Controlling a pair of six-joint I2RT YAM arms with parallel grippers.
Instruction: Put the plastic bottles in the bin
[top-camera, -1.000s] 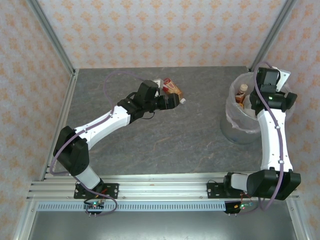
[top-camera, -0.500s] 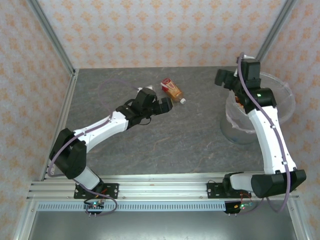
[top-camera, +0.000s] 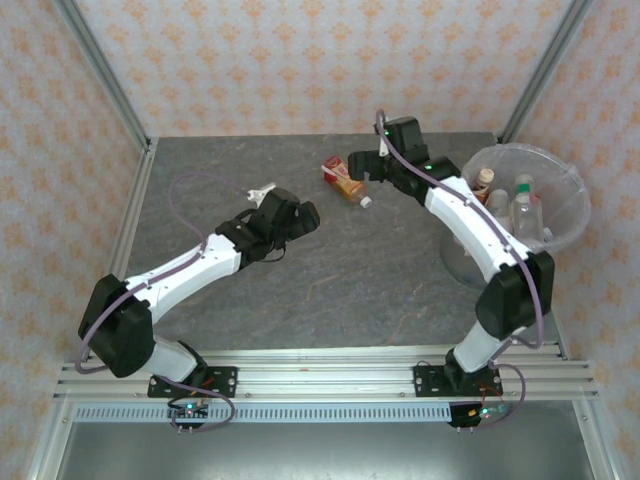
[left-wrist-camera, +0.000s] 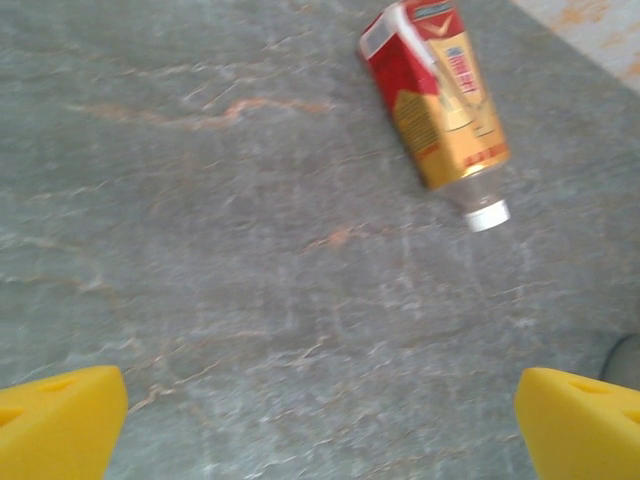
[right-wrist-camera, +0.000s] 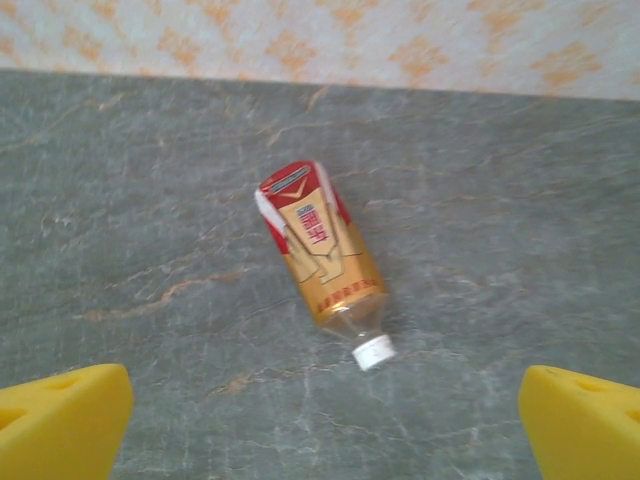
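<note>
Right claw (top-camera: 363, 164) hangs with its jaws wide apart and nothing between them, just beside the one bottle lying loose: a small clear plastic bottle with a red-and-gold label and a white cap (top-camera: 346, 180). It lies on its side toward the far middle of the grey stone-patterned worktop (top-camera: 330, 290), cap pointing toward the near right, well apart from the round translucent whitish plastic bin with a clear bag liner (top-camera: 570, 190) at the right edge. From the right wrist the bottle (right-wrist-camera: 322, 256) lies ahead of the claw (right-wrist-camera: 320, 440), not yet between its yellow fingertips (right-wrist-camera: 60, 420). The left claw (top-camera: 306, 216), equally spread and empty, sits nearer the middle of the worktop, and its wrist view has the same bottle (left-wrist-camera: 440, 100) off to the far right. The bottle looks empty, so probably very light, thin-walled and likely to buckle under a hard squeeze; its glossy label may slip, and its rounded body could roll if nudged. The best hold is judged to be across the labelled middle, jaws crossing its length, not on the narrow neck or cap. By count: one bottle on the worktop, one bin, two claws, and at least three bottles visible inside the bin, though the exact number cannot be told through the liner.
</note>
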